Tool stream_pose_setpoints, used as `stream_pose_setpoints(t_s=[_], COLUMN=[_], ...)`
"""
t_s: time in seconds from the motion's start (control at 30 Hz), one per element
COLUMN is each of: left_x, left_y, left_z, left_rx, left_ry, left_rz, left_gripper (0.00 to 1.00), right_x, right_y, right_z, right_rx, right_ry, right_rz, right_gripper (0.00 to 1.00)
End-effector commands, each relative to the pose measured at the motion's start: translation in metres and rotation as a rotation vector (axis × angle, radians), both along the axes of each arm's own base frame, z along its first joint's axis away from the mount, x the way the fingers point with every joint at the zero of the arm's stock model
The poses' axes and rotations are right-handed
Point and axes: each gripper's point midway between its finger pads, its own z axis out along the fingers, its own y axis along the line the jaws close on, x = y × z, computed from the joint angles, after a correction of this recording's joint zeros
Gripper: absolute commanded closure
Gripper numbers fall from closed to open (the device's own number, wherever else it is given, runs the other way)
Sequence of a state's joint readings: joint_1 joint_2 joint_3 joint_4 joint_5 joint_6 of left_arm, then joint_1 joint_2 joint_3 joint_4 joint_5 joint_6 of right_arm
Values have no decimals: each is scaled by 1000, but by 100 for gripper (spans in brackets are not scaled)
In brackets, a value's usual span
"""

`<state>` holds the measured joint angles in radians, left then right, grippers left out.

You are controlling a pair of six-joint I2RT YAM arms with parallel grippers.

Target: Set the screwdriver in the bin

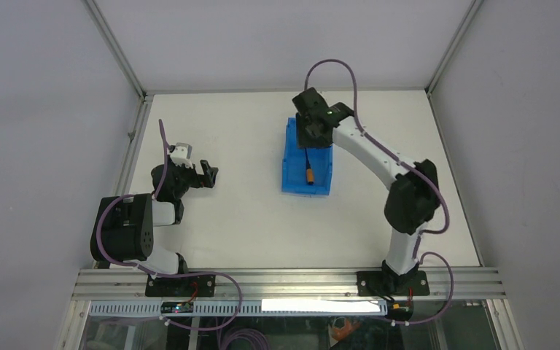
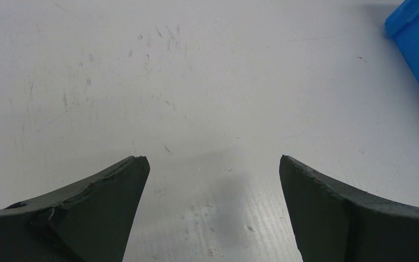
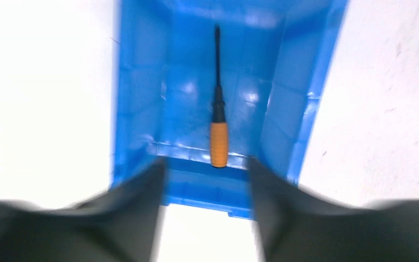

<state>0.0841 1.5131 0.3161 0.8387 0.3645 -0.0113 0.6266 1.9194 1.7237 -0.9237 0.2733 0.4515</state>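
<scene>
Here, the screwdriver (image 1: 309,172) lies flat inside the bin (image 1: 289,168), upper centre of the overhead view. Its long axis runs along the bin's length, orange handle toward the frame's bottom, black shaft pointing up. Above it the right gripper (image 1: 312,137) hovers, jaws parted, holding nothing. The left gripper (image 1: 208,175), centre left, gapes wide.

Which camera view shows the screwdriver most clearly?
The right wrist view: the whole screwdriver lies large and centred inside the bin. The top view shows the screwdriver only tiny; the left wrist view misses it.
</scene>
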Motion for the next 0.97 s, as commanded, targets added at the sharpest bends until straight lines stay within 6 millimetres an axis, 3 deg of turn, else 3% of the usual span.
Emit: stream_pose_setpoints(t_s=[0.0,0.03,0.07,0.13,0.23,0.37,0.53,0.63,0.77,0.93], left_x=[14,13,13,14,13,13,13,14,13,13], left_y=[-2,-2,-2,-1,-2,-2,-2,-2,-2,-2], left_z=[24,24,24,24,24,24,24,24,24,24], left_rx=[10,10,10,10,9,9,9,10,9,9], left_ry=[-94,-93,-93,-94,-92,-93,-93,-94,-93,-93], left_rz=[-4,-4,-3,-2,-4,-4,-4,-4,-4,-4], left_gripper=[1,1,1,1,1,1,1,1,1,1], right_x=[4,2,-2,-9,-23,-40,-61,-72,-77,-82], right_y=[-14,-22,-32,-58,-99,-145,-168,-180,-182,-187], right_z=[119,134,143,157,158,136,84,60,30,20], right_rx=[92,105,109,114,124,104,57,62,101,108], right_ry=[-340,-397,-442,-524,-609,-619,-593,-596,-623,-683], right_rz=[72,78,76,41,-21,-107,-160,-253,-286,-278], right_gripper=[28,7,2,1,1,1,1,1,1,1])
